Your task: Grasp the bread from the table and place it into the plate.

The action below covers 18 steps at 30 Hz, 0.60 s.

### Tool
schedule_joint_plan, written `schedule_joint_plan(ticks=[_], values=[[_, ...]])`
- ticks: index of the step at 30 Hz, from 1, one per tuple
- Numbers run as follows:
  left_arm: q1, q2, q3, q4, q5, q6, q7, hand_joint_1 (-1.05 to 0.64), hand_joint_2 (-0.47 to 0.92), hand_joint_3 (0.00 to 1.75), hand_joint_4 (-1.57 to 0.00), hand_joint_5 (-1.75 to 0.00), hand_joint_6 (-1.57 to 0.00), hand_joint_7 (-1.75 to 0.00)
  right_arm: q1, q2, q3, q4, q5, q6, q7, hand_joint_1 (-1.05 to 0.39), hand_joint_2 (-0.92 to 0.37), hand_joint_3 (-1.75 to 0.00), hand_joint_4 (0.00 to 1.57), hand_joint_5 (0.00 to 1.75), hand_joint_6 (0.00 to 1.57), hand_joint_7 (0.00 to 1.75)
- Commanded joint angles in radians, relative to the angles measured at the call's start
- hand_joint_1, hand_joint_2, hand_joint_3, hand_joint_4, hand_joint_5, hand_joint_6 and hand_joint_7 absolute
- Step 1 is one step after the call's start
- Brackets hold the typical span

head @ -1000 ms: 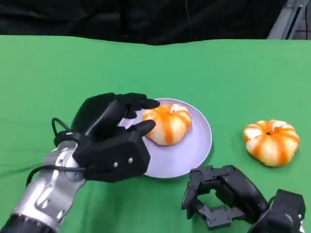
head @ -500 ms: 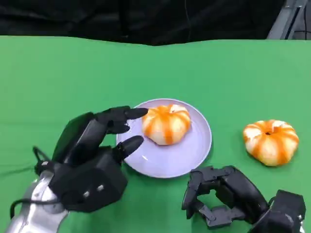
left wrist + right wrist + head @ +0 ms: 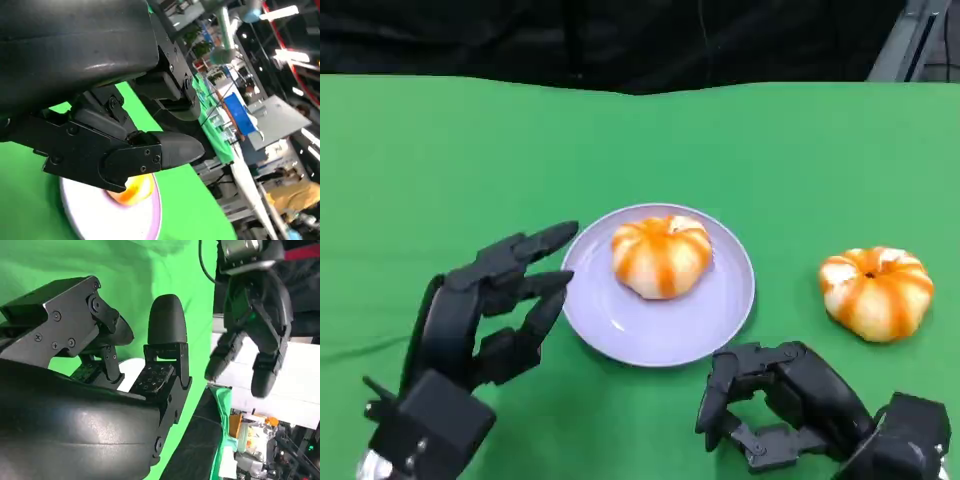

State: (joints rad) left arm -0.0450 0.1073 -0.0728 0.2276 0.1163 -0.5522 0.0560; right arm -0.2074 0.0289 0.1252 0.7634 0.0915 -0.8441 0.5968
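A round bread (image 3: 662, 254) with orange stripes lies on the lilac plate (image 3: 620, 325) in the middle of the green table. My left hand (image 3: 485, 315) hovers just left of the plate, its fingers spread and holding nothing. From the left wrist view its fingers (image 3: 165, 150) reach over the bread (image 3: 136, 189) and the plate (image 3: 95, 220). A second striped bread (image 3: 876, 292) sits on the cloth to the right. My right hand (image 3: 775, 405) rests near the front edge below that bread, fingers curled in around nothing. The left hand (image 3: 250, 335) also appears in the right wrist view.
The green cloth (image 3: 470, 150) covers the table to a dark back edge. Bare cloth lies behind the plate and along the left side. A cluttered room with shelves shows past the table in the left wrist view.
My left hand has drawn back from over the plate toward the front left, its fingers spreading. The bread stays on the plate. The right hand has not moved.
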Motion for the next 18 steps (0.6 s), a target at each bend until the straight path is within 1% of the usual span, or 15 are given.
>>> schedule_joint_plan(ticks=[1, 5, 9, 14, 18], values=[[0.037, -0.007, 0.019, 0.021, -0.044, -0.051, -0.027, -0.67, 0.92, 0.59, -1.03, -0.04, -0.74, -0.01, 0.001, -0.013, -0.006, 0.0, 0.012, -0.006, 0.006, 0.14, -0.54, -1.16, 0.98, 1.32, 0.95, 1.09], [0.066, -0.011, 0.016, 0.057, -0.058, -0.108, -0.052, -0.66, 0.92, 0.57, -1.05, -0.04, -0.75, -0.01, 0.003, -0.011, -0.007, -0.009, 0.006, 0.006, -0.007, 0.14, -0.54, -1.16, 0.98, 1.32, 0.95, 1.1], [0.067, -0.017, 0.022, 0.074, -0.055, -0.132, -0.059, -0.65, 0.92, 0.56, -1.07, -0.05, -0.76, -0.01, 0.003, -0.011, -0.007, -0.012, 0.009, 0.011, -0.007, 0.15, -0.54, -1.16, 0.98, 1.33, 0.95, 1.11], [0.098, -0.036, 0.006, 0.137, -0.065, -0.196, -0.086, -0.65, 0.92, 0.55, -1.1, -0.05, -0.77, -0.02, 0.0, -0.013, -0.011, -0.009, 0.008, -0.003, -0.014, 0.14, -0.54, -1.14, 0.98, 1.33, 0.94, 1.11], [0.101, -0.048, 0.001, 0.176, -0.045, -0.238, -0.081, -0.64, 0.92, 0.53, -1.15, -0.07, -0.83, -0.04, -0.004, -0.013, -0.016, 0.002, -0.004, -0.02, -0.036, 0.12, -0.54, -1.14, 0.98, 1.32, 0.94, 1.11]])
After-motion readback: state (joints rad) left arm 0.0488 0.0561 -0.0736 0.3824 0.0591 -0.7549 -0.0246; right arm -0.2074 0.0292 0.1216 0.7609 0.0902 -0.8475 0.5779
